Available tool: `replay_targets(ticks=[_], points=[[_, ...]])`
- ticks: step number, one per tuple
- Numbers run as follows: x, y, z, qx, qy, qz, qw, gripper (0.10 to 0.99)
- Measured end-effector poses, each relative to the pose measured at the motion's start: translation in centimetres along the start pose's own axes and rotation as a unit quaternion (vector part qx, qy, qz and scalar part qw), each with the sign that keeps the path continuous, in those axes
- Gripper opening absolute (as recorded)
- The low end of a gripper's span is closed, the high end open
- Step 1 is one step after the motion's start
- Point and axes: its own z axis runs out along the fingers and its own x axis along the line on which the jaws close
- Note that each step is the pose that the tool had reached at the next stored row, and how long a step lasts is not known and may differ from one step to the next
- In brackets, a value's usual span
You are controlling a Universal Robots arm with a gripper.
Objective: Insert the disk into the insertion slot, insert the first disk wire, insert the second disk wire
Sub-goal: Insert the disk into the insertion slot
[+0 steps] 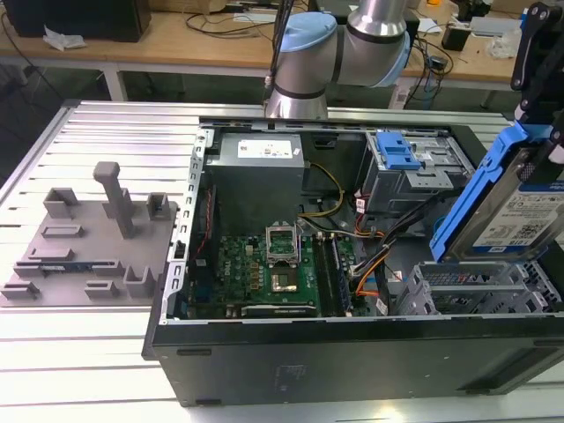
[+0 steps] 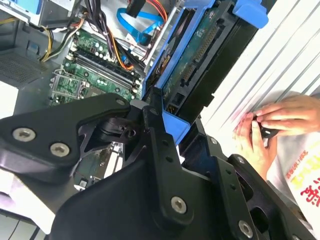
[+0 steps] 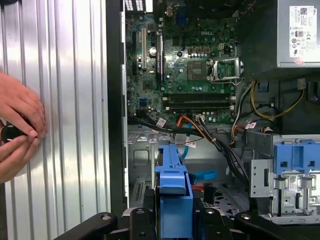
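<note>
Disk (image 1: 515, 211) is in the air at the exterior view's right end of the case (image 1: 352, 361), steeply tilted. Its low corner is close above the slot (image 1: 458, 291) and not seated; contact cannot be told. Gripper (image 1: 538, 62) is clamped on the disk's high end. In the second wrist view, black fingers (image 2: 157, 140) pinch the carrier (image 2: 172, 125) at its corner.

Look of the disk: silver body, white printed label facing the exterior camera, bright blue carrier along the long edges. Green circuit board on the other face in the second wrist view. Edge-on in the first wrist view, a narrow blue strip.

Room around the slot:
- Slot is a grey perforated cage, open upward.
- Case wall sits close on the near side.
- Taller cage (image 1: 414, 163) with blue latch stands just beyond.
- First wire (image 1: 370, 269), an orange, red and black bundle, fills the gap between slot and motherboard (image 1: 273, 264).
- Second wire (image 3: 202, 176), flat and blue, loops on the case floor just beside the carrier's edge.

Further out:
- Power supply (image 1: 260, 163) is behind the motherboard.
- Case lies open on the slatted table (image 1: 88, 370).
- Grey fixture plate (image 1: 84, 247) is on the table at the exterior view's left, well apart.
- A person's hands (image 3: 20, 107) rest on the table outside the case wall, around a small black object, apart from the gripper.
</note>
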Motion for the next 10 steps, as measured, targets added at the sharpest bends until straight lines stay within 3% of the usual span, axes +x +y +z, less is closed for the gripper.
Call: replay_targets(ticks=[10], points=[[0.0, 0.02, 0.74, 0.0, 0.0002, 0.002, 1.0, 0.369]])
